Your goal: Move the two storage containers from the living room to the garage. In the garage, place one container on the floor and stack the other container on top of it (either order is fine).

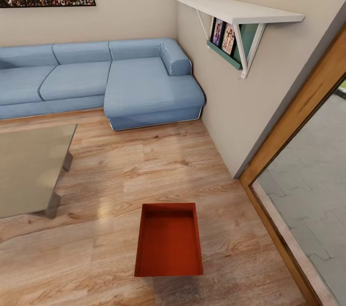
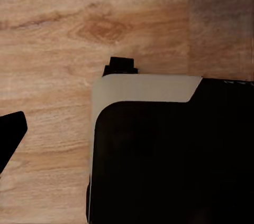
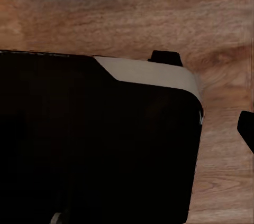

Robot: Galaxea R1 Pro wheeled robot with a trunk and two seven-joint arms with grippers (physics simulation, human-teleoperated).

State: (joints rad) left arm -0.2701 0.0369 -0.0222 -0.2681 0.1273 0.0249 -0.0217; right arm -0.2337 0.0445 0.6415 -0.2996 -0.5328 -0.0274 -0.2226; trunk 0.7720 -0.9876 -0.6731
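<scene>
With both grippers apparently open in the wrist views, the storage container (image 1: pixel 168 241) lies ungrasped on the wood-plank floor (image 1: pixel 120 171), and a blind reach could shove it.

A dark fingertip (image 2: pixel 11 131) of the left gripper is seen at the edge of the left wrist view, beside the robot's black, grey-edged base (image 2: pixel 169 150). A dark fingertip (image 3: pixel 246 129) of the right gripper is likewise seen beside it. Both grippers appear to be open.
</scene>
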